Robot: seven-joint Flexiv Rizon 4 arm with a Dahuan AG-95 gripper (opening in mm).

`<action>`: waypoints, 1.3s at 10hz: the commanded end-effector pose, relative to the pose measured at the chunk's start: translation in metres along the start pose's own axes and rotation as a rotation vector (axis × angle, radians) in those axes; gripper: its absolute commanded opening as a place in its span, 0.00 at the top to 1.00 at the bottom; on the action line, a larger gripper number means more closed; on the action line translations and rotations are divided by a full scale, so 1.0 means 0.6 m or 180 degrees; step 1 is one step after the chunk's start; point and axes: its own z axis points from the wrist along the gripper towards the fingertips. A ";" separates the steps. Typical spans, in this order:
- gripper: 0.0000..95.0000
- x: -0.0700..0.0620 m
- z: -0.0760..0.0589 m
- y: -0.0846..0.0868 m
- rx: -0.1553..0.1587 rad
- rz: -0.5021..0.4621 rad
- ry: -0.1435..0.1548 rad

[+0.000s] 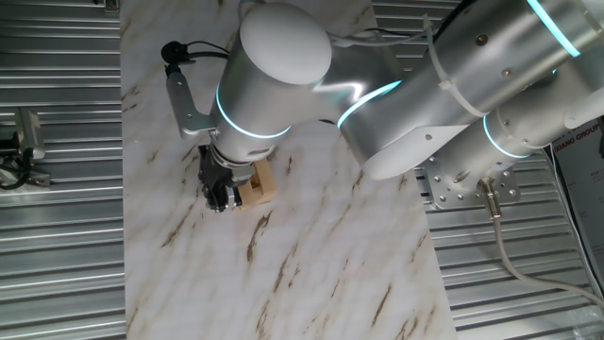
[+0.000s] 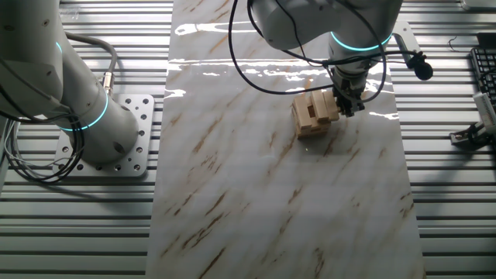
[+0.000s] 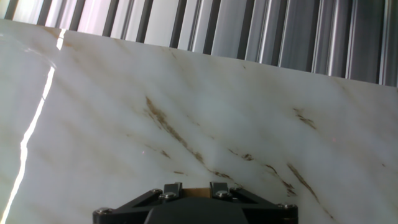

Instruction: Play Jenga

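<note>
The Jenga stack, a small low pile of plain light tan rectangular wooden blocks, stands on the white marble-patterned tabletop with brown veins, around the middle of its width and toward the end of the slab nearest the arm's wrist. The black two-finger gripper sits right at one side of the stack, touching or all but touching the blocks; in one fixed view the gripper hangs low beside the tan blocks, whose far part is hidden under the wrist. Whether the fingers are apart or pressed together on a block I cannot tell: both fixed views show only a dark mass against the wood, and the hand view shows just the black gripper body along the bottom edge with a thin sliver of tan between its two screw-topped mounts. In the other fixed view, gaps show between the blocks on the side of the stack facing the camera.

Above the gripper rises the silver arm with glowing cyan rings at its joints, and a black cable loops from it over the tabletop. The arm's base stands on a perforated metal plate beside the slab. Ribbed metal flooring surrounds the tabletop on all sides.
</note>
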 end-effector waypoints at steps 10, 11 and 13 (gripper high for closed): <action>1.00 -0.006 0.001 0.000 -0.0002 -0.0001 0.0021; 1.00 -0.007 0.001 0.000 -0.0003 0.0000 0.0019; 1.00 -0.008 0.001 0.001 -0.0004 -0.0001 0.0024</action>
